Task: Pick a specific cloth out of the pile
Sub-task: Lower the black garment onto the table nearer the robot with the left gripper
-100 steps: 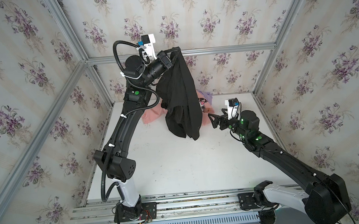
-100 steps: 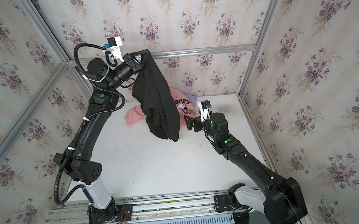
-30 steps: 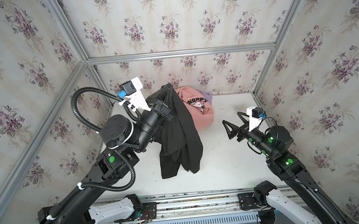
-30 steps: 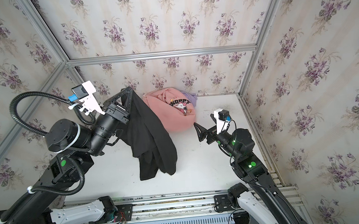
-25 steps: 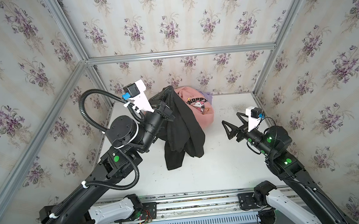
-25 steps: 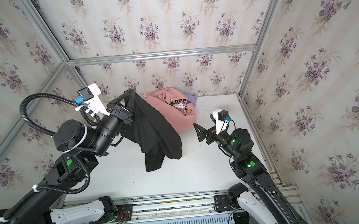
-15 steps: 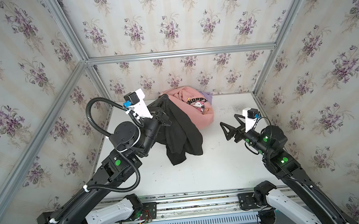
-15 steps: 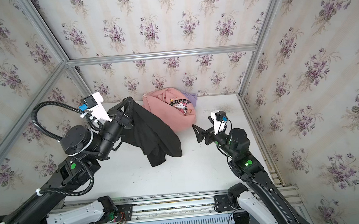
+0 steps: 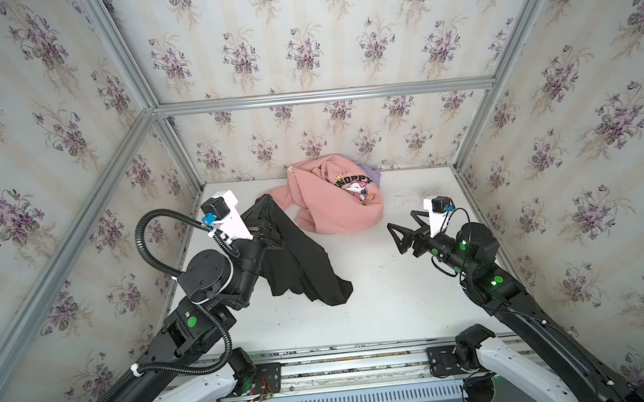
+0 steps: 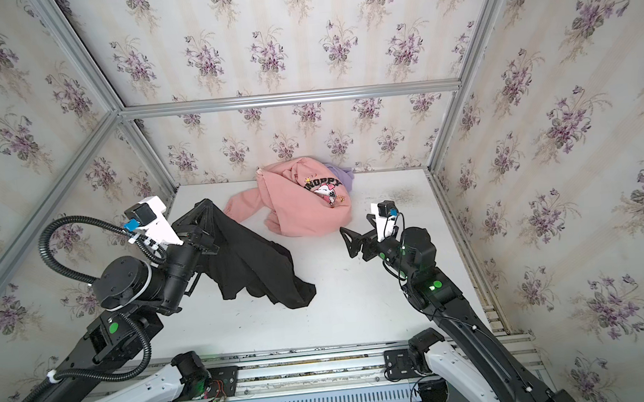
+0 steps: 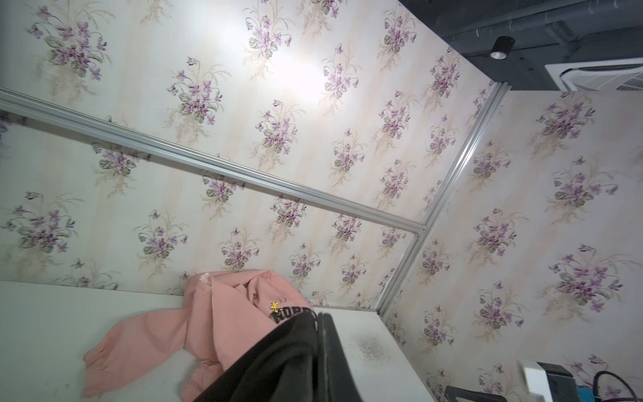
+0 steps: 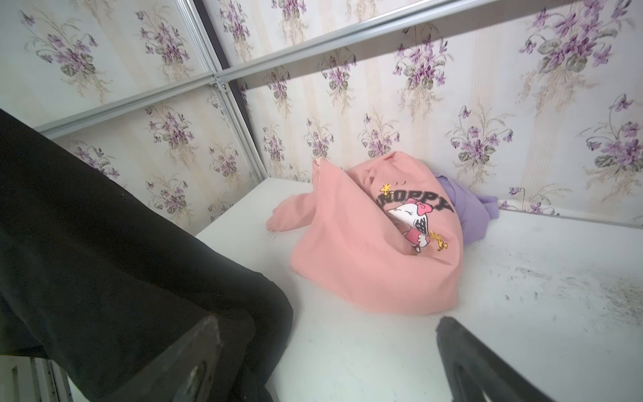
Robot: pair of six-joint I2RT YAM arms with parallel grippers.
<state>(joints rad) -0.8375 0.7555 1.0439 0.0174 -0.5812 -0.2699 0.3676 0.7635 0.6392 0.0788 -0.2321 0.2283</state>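
Note:
My left gripper (image 9: pixel 265 207) (image 10: pixel 203 210) (image 11: pixel 318 316) is shut on the top edge of the plain black cloth (image 9: pixel 297 262) (image 10: pixel 254 262) (image 12: pixel 104 243). The cloth slopes down from the jaws, and its lower end rests crumpled on the white table (image 9: pixel 360 309). It lies apart from the pile at the back wall. That pile holds a pink printed sweatshirt (image 9: pixel 329 209) (image 10: pixel 301 211) (image 12: pixel 365 271) (image 11: pixel 222 313) and a small lavender cloth (image 9: pixel 374 172) (image 10: pixel 344 177) (image 12: pixel 466 215) behind it. My right gripper (image 9: pixel 400 219) (image 10: pixel 353 224) (image 12: pixel 325 325) hovers open and empty, right of the sweatshirt.
Wallpapered walls in aluminium frames (image 9: pixel 324 95) close the table on the left, back and right. A metal rail (image 9: pixel 345 361) runs along the front edge. A dark smudge (image 9: pixel 410 194) marks the table at the back right.
My left arm has come down and drawn back to the front left with the black cloth, whose hanging end now lies on the table. The right arm has shifted only slightly.

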